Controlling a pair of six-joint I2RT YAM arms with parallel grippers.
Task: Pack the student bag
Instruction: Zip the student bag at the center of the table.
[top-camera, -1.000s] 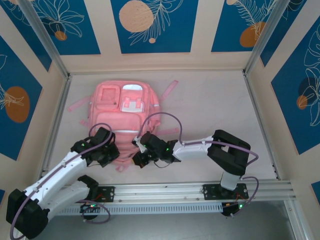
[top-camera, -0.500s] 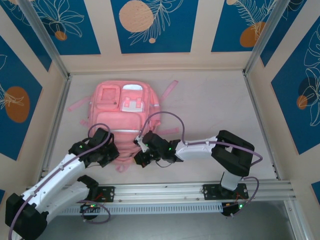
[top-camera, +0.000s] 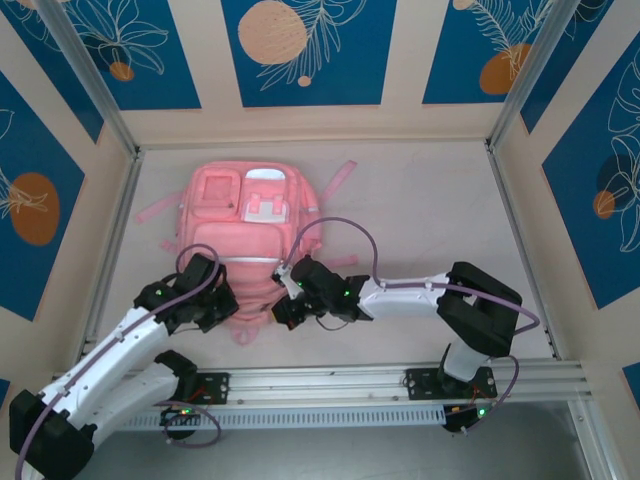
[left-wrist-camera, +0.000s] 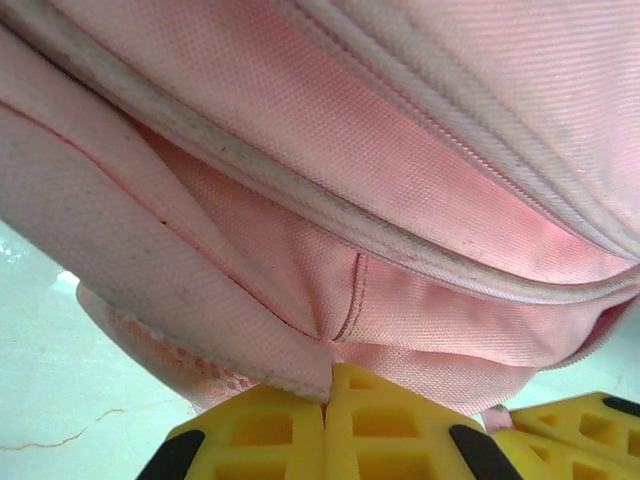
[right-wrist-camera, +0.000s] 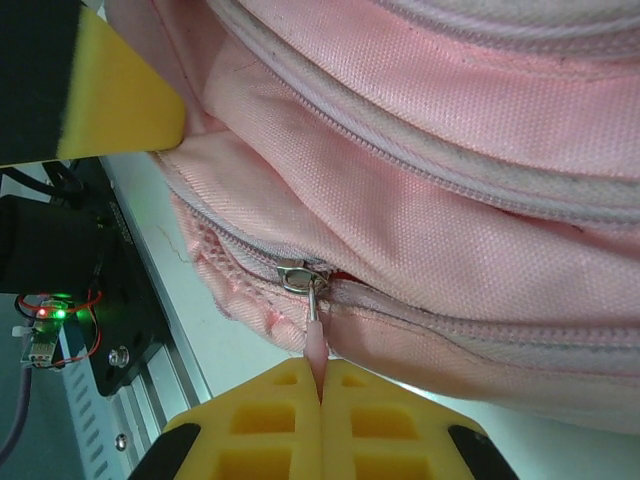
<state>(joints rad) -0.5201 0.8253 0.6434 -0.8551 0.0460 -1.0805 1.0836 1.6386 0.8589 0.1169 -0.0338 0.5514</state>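
One bag (top-camera: 245, 225) lies flat on the bench (top-camera: 430, 210). It sits left of centre, with its top toward the far edge and its bottom toward the near edge. Its straps (top-camera: 340, 180) spread out on both sides. Pockets cover its upper face; what they hold cannot be told.

Two grippers work at the bag's near end.

- Left gripper (top-camera: 226, 308): at the near left corner of the bag. The left wrist view shows this gripper (left-wrist-camera: 328, 385) closed, pinching a fold (left-wrist-camera: 340, 310) of the bag's fabric (left-wrist-camera: 400, 200).
- Right gripper (top-camera: 282, 314): at the near right corner of the bag. The right wrist view shows this gripper (right-wrist-camera: 320, 392) closed on one pink pull tab (right-wrist-camera: 316, 345). The tab hangs from one metal slider (right-wrist-camera: 298, 274) on a zip along the bag's (right-wrist-camera: 450, 200) lower seam.

The two grippers are near each other, each showing in the other's wrist view.
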